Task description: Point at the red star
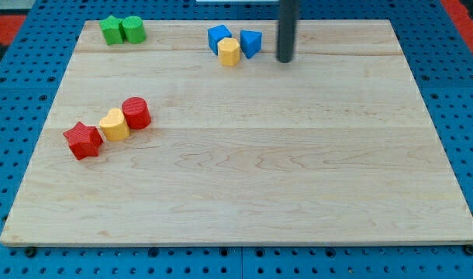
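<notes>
I find a robotics lab test station. A pale wooden bench (244,178) lies on a blue perforated base plate (19,155) with regular mounting holes; around the bench, that plate shows on every side.

The red star (83,140) lay flat on the wooden board in the left part of the frame, a little above mid-height and close to the board's left edge. It was a chunky, bright red block with blunt points, its top face turned up. It sat at the lower left end of a short diagonal row, touching the block to its upper right.
</notes>
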